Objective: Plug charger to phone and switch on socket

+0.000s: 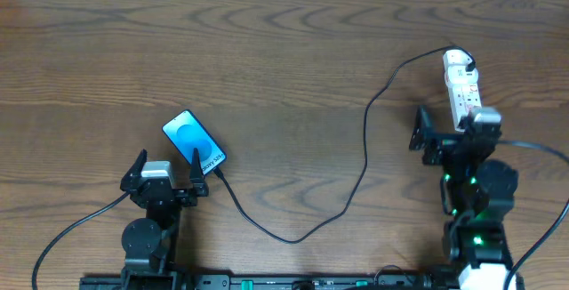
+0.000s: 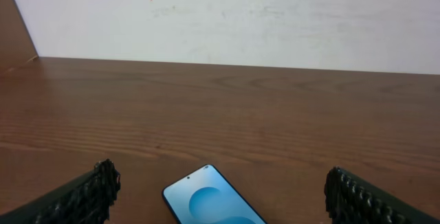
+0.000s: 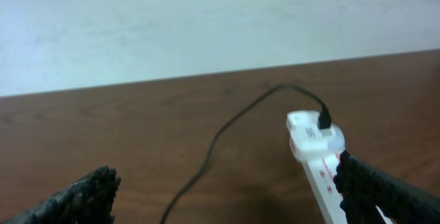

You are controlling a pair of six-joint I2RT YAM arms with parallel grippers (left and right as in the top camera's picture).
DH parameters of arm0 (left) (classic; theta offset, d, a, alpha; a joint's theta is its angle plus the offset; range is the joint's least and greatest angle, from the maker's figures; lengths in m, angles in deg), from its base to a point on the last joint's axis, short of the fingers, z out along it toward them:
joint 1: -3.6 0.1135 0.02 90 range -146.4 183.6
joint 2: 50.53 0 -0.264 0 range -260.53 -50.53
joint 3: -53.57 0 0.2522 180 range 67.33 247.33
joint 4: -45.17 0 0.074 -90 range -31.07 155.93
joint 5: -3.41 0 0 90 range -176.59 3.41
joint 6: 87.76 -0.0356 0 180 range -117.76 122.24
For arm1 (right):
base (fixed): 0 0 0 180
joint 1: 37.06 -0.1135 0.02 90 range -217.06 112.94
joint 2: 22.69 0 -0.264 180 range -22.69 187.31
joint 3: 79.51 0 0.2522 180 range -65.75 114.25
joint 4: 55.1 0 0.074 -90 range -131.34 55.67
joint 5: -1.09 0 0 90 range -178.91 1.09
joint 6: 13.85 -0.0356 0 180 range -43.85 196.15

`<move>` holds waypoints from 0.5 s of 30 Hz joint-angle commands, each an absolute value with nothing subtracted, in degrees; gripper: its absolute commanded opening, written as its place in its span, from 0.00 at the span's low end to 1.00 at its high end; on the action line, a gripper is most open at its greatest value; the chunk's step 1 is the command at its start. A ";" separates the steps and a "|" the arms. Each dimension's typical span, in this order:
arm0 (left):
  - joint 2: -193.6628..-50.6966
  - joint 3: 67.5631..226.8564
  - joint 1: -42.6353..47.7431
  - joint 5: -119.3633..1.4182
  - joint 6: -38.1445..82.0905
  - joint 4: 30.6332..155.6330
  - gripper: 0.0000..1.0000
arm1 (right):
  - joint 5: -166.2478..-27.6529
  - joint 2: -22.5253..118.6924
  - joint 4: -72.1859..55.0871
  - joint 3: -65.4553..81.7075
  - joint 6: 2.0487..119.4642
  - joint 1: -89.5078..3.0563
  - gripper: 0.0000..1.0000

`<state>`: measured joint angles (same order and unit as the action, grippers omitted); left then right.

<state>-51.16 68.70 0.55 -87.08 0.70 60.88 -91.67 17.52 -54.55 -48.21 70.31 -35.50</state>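
Bench: brown wood-grain bench, with a pale wall along its 12 o'clock edge.
Phone: slim black-framed smartphone with a blue-circle screen, lying flat and slanted at 8 o'clock on the bench.
Charger: long thin black cable, plugged into the socket's 12 o'clock end and looping across mid-bench to the phone's 5 o'clock corner. Whether the tip is seated cannot be told.
Socket: narrow white power strip with red markings, at 2 o'clock, lying lengthwise toward the right arm. Its switch cannot be made out.
Left pincer: spread wide, nothing held, with the phone's 6 o'clock end just ahead between its fingers.
Right pincer: spread wide, nothing held, over the socket's 6 o'clock end.
Step in hand: judged to be confirming the connector, then switching on.
Method: brace the phone and push the tip straight along its long axis. Press the switch from above so the strip cannot slide.
Edges and room: open bench toward 10 and 12 o'clock. The cable loop between the arms is a snag risk.
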 commanded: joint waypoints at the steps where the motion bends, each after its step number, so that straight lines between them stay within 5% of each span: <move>1: -50.76 67.56 0.86 -87.41 0.78 63.16 0.97 | -87.54 12.51 -56.16 -53.13 70.66 -36.88 0.99; 15: -50.76 67.56 0.86 -87.41 0.78 63.16 0.98 | -84.46 -9.15 -53.61 -65.43 71.27 -38.69 0.99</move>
<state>-51.16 68.70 0.55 -86.93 0.72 60.91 -86.01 -6.29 -54.33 -65.35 70.55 -38.06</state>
